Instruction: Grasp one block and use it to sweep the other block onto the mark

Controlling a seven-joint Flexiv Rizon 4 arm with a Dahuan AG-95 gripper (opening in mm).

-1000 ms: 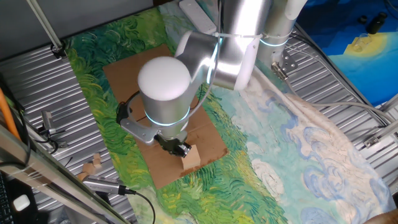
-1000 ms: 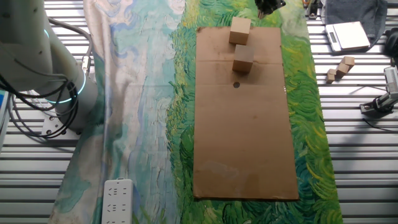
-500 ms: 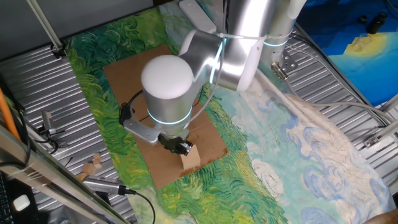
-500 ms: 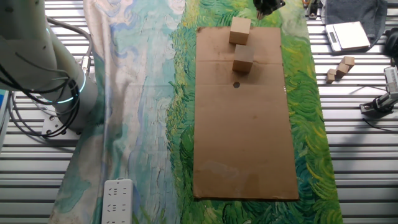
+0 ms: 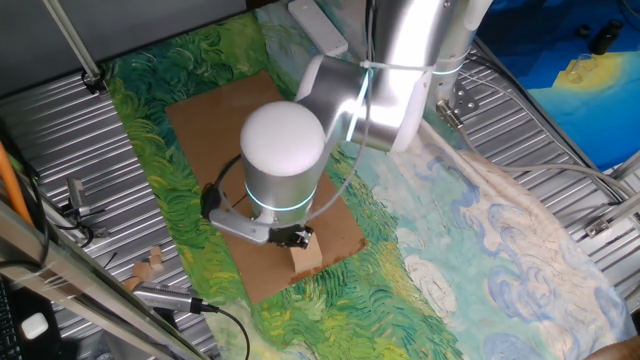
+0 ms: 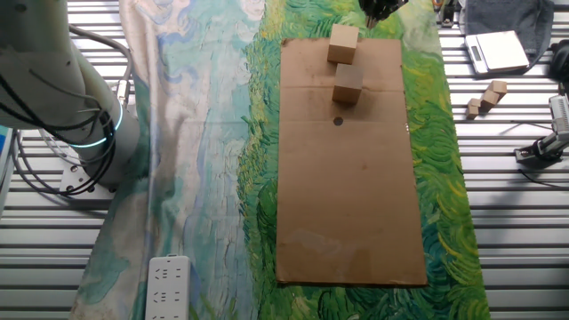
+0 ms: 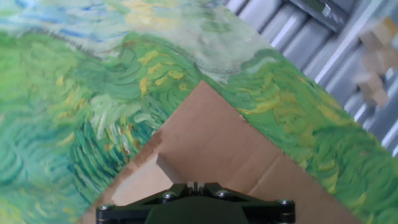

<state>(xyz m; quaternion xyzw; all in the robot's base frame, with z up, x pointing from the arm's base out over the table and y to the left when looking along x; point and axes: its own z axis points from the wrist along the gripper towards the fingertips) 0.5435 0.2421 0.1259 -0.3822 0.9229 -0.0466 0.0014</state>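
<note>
Two pale wooden cubes stand on the brown cardboard (image 6: 347,204) in the other fixed view: one cube (image 6: 343,43) near the cardboard's far edge and the second cube (image 6: 348,83) just below it. The mark (image 6: 337,121) is a tiny black dot just past the second cube. My gripper (image 6: 377,11) hangs beside the far cube, off the cardboard's corner, with its jaws together and nothing in them. In one fixed view the gripper (image 5: 293,238) is right by one cube (image 5: 307,254); the arm hides the other cube. The hand view shows the gripper (image 7: 194,185) over a cube edge (image 7: 169,168).
The cardboard lies on a green and blue painted cloth (image 6: 213,133) over a ribbed metal table. Small wooden pieces (image 6: 487,96) and a white scale (image 6: 498,51) sit to the right. A power strip (image 6: 168,286) lies at the near left. The robot base (image 6: 84,124) stands at the left.
The arm's wrist has swung a little to the right over the cardboard. The gripper has hardly shifted beside the far cube. The cubes have not moved.
</note>
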